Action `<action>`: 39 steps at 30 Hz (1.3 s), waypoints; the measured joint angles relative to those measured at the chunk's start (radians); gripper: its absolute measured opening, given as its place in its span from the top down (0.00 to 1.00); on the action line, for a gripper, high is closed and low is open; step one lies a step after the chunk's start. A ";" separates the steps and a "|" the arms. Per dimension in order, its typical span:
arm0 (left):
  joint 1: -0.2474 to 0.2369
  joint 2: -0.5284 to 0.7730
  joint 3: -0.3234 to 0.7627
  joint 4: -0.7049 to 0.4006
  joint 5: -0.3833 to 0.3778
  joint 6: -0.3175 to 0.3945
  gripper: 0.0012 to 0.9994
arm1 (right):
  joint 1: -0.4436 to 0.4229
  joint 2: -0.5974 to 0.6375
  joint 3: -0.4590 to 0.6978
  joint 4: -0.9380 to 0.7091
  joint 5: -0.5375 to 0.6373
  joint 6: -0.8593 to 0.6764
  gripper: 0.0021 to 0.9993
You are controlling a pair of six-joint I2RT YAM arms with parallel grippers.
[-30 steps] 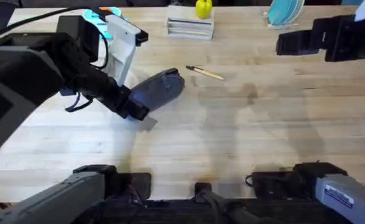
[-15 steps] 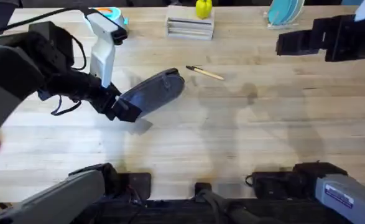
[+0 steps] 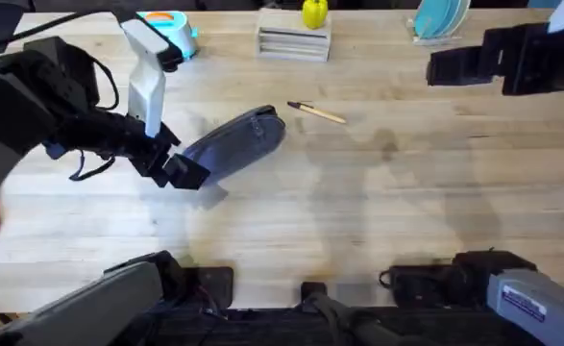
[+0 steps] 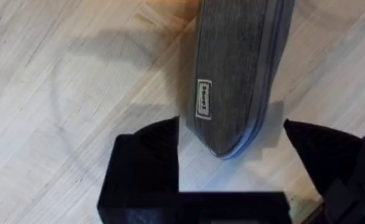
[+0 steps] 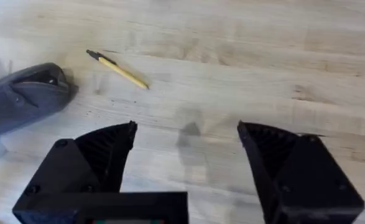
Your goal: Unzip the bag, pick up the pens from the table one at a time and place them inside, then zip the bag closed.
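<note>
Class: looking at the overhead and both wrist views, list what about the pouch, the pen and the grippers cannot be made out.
- Pouch zipper: open or closed cannot be told; too small overhead, and the left wrist view shows fabric and a label whose wording is blurred.
- Pouch's far end: cut off by the left wrist view's edge.
- Pen: any markings too small.
- Right gripper: raised above the table; its exact height cannot be judged.

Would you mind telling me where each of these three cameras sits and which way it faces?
Overhead: above the arms' bases, looking down and forward over the table; both arms show.
Left wrist: on the left arm, looking down at the pouch's near end; left tool open, its fingers either side.
Right wrist: on the right arm, high over the table, facing the tan pen; right tool open.
Shared: all three see the pouch; overhead and right wrist share the pen.
</note>
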 joint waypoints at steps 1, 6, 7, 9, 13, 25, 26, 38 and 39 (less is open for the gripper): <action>0.000 0.000 0.000 0.000 0.000 0.002 0.01 | 0.000 0.000 0.000 0.000 0.000 0.000 0.00; 0.000 0.000 0.000 0.000 0.000 0.005 0.01 | 0.000 0.000 0.000 0.000 0.000 0.000 0.00; 0.000 0.000 0.000 0.000 0.000 0.005 0.01 | 0.000 0.000 0.000 0.000 0.000 0.000 0.00; 0.000 0.000 0.000 0.000 0.000 0.003 0.02 | 0.000 0.000 0.000 0.000 0.000 0.000 0.00; 0.000 0.000 0.000 0.000 0.003 0.010 0.50 | 0.000 0.000 0.000 0.000 0.000 0.000 0.00; 0.000 0.000 0.000 0.002 0.006 0.016 0.96 | 0.001 0.003 0.000 0.016 -0.085 0.038 0.00; 0.000 0.000 0.000 0.002 0.006 0.016 0.96 | 0.005 0.008 0.001 0.022 -0.111 0.044 0.00; 0.000 0.000 0.000 0.002 0.006 0.016 0.96 | 0.366 0.184 0.004 0.150 -0.257 0.099 0.00; 0.000 0.000 0.000 0.002 0.006 0.016 0.96 | 0.399 0.201 0.004 0.171 -0.259 0.099 0.00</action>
